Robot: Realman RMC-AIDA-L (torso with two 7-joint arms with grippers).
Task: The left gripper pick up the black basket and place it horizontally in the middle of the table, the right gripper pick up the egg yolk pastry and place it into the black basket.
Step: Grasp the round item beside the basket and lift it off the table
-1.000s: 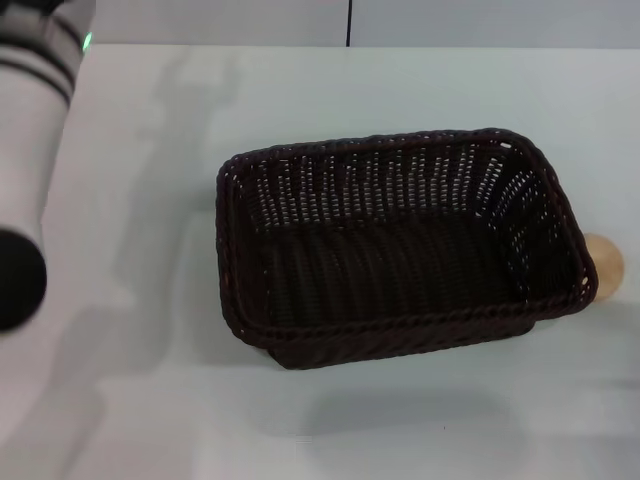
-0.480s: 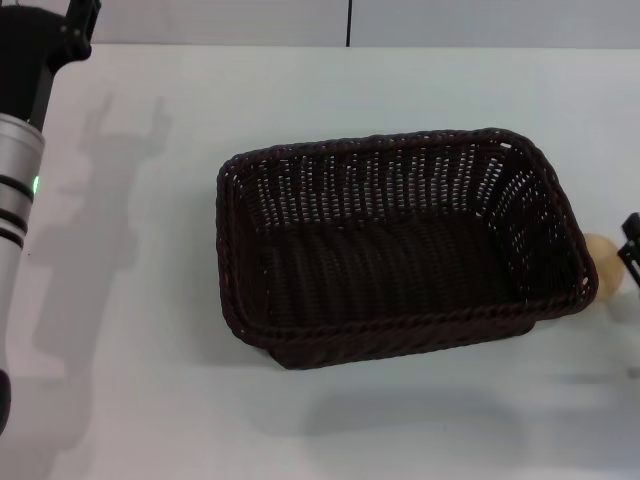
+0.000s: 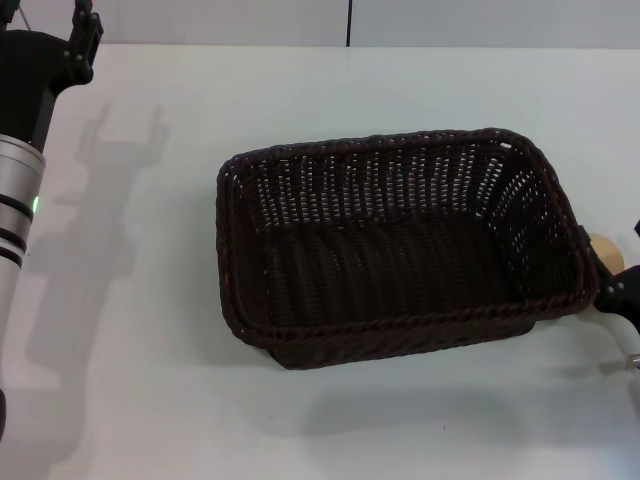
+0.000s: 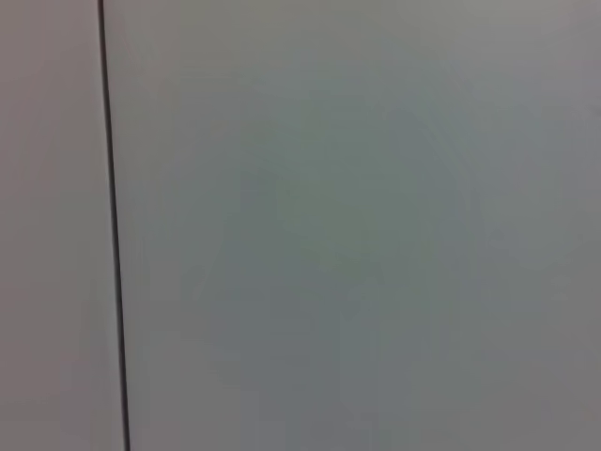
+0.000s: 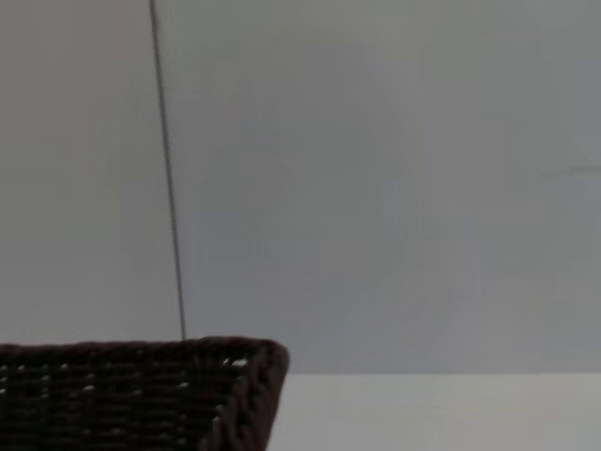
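The black basket stands upright and empty in the middle of the white table, long side across my view. Its corner also shows in the right wrist view. The egg yolk pastry lies on the table just right of the basket, partly hidden by its rim. My right gripper enters at the right edge, just in front of the pastry and mostly out of frame. My left gripper is at the far left corner, away from the basket, fingers spread and empty. The left wrist view shows only wall.
A grey wall with a dark vertical seam rises behind the table's far edge. The left arm runs down the left side of the head view. White tabletop lies bare in front of and to the left of the basket.
The left arm has come lower, its gripper now in view at the far left corner. The right gripper has come in from the right edge beside the pastry. The basket has not moved.
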